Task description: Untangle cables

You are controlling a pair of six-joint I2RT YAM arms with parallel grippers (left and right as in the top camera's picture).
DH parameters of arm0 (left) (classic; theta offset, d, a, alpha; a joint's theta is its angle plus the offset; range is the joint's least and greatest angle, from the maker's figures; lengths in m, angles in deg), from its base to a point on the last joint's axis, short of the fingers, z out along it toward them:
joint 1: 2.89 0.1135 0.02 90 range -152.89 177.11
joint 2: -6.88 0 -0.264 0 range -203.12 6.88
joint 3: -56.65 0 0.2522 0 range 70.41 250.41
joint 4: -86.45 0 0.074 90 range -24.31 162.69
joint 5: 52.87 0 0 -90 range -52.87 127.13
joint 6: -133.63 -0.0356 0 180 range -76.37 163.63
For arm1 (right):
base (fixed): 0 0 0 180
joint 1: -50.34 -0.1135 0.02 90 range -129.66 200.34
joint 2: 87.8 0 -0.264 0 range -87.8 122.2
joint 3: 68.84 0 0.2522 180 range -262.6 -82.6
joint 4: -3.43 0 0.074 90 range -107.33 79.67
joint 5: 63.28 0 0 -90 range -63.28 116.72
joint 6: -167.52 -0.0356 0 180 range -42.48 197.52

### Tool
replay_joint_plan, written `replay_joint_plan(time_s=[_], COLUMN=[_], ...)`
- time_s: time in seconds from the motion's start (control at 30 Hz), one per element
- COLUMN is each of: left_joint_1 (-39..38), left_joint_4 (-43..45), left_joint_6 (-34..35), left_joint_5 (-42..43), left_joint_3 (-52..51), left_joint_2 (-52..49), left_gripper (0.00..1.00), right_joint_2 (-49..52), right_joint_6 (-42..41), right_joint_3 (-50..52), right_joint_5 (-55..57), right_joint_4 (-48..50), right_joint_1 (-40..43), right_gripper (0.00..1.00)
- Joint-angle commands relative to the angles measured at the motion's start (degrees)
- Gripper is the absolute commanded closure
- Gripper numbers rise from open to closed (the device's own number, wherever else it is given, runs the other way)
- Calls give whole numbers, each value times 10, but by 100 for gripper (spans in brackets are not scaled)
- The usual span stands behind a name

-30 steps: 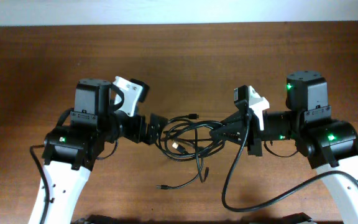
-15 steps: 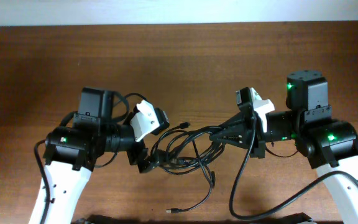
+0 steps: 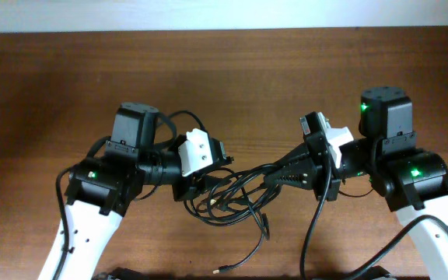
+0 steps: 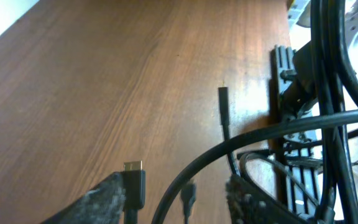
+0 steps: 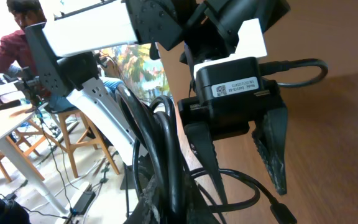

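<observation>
Overhead, cables (image 3: 236,204) knot between left claw (image 3: 197,194) and right claw (image 3: 269,177) above table (image 3: 53,78).

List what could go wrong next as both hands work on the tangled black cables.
The right hand is shut with several thin black tangled cables draped around its fingers; pulling could tighten the knot.
The open left hand has strands crossing between its jaws and might catch the wrong one.
A loose plug end dangles above the brown wooden table and may snag.
</observation>
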Motion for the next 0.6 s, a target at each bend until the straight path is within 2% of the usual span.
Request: replay_joint_plan(time_s=[0.0,0.13,0.17,0.23,0.27,0.3,0.37,0.47,0.57], left_joint_1=[-3,-3,-3,-3,-3,-3,-2,-2,-2], left_joint_4=[1,1,1,4,10,21,53,123,137], left_joint_6=[-3,-3,-3,-3,-2,8,88,319,462], left_joint_5=[32,57,57,57,55,52,19,-151,-272], left_joint_3=[-1,-1,-1,-1,-1,-1,-1,-1,-1], left_joint_2=[-23,-38,-40,-40,-40,-40,-40,-40,-40], left_gripper=[44,56,62,82,100,100,100,100,100], right_joint_2=[-10,-10,-10,-10,-10,-10,-10,-10,-10], right_joint_6=[4,4,4,4,4,4,4,4,3], right_joint_3=[-4,-4,-4,-4,-4,-4,-4,-4,-4], right_joint_5=[-37,-37,-37,-37,-37,-37,-37,-37,-30], right_joint_4=[2,2,2,2,2,2,2,2,2], right_joint_1=[0,0,0,0,0,0,0,0,0], right_gripper=[96,96,96,96,96,96,96,96,96])
